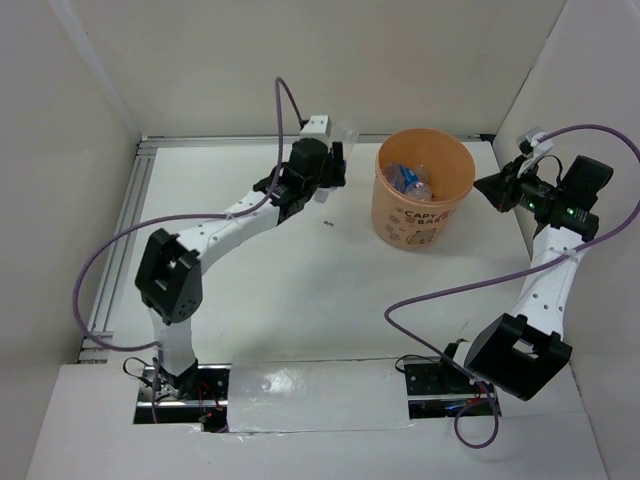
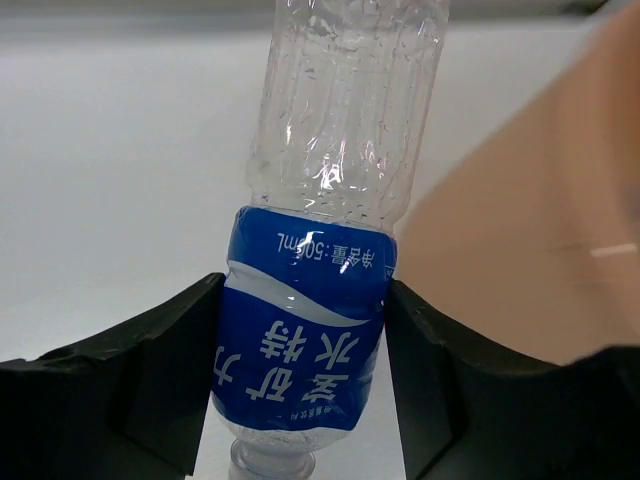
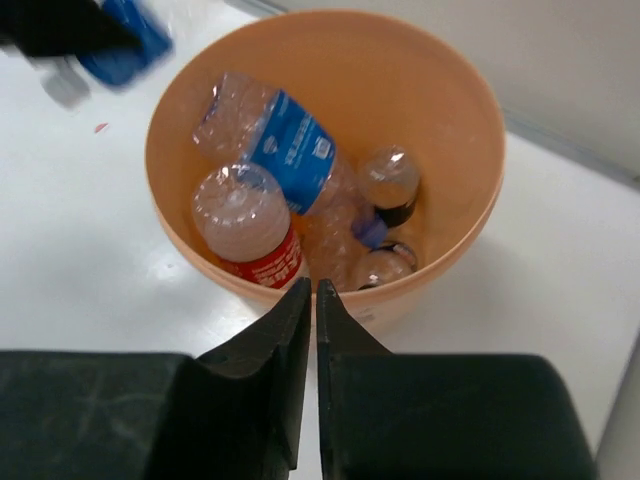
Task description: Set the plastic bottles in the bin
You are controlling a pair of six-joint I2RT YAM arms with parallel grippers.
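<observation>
My left gripper [image 2: 305,370] is shut on a clear plastic bottle [image 2: 335,150] with a blue label, gripped at the label with the cap end toward the wrist. In the top view this left gripper [image 1: 337,163] holds the bottle [image 1: 346,138] above the table, just left of the orange bin [image 1: 415,225]. The bin's wall [image 2: 540,230] fills the right of the left wrist view. Several bottles lie inside the bin [image 3: 480,120]: one blue-labelled [image 3: 290,140], one red-labelled [image 3: 250,225], two dark-labelled [image 3: 392,190]. My right gripper [image 3: 312,290] is shut and empty, hovering by the bin's right rim [image 1: 487,188].
White enclosure walls stand on the left, back and right. An aluminium rail [image 1: 125,230] runs along the table's left edge. Purple cables [image 1: 440,295] loop over the table from both arms. A small dark mark [image 1: 327,223] lies on the table left of the bin.
</observation>
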